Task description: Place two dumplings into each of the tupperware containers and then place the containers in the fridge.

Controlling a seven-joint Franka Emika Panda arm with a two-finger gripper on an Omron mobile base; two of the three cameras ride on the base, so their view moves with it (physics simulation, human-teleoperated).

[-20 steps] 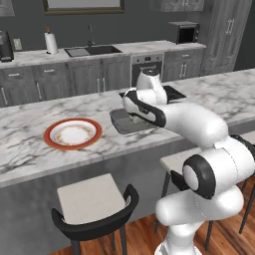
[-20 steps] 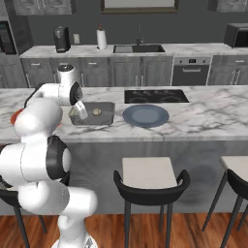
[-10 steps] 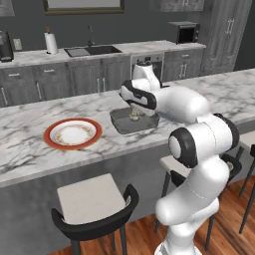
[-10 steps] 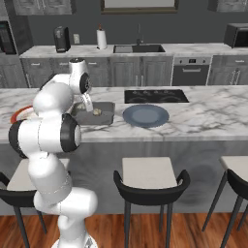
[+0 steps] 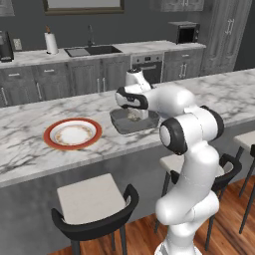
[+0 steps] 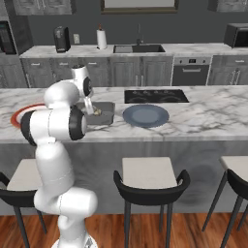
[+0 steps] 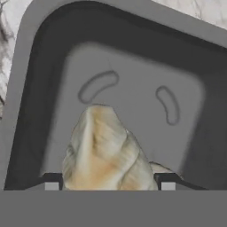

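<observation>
Over grey tupperware container (image 5: 125,123) on marble desk (image 5: 30,154), white arm reaches down, jaws inside tub. Hand view: jaws grasping one beige dumpling (image 7: 105,150) between both tips, held just above tub floor. Right base view: same container (image 6: 103,116) just left of round blue-grey plate (image 6: 146,116). Red-rimmed white plate (image 5: 72,133) left of container, apart from it. Black stools stand before desk.

counter (image 5: 30,149): glossy veined marble | tupperware container (image 7: 53,53): matt smooth grey plastic | dumpling (image 7: 104,153): pale, ridged, doughy | stool seat (image 6: 147,172): matt beige
</observation>
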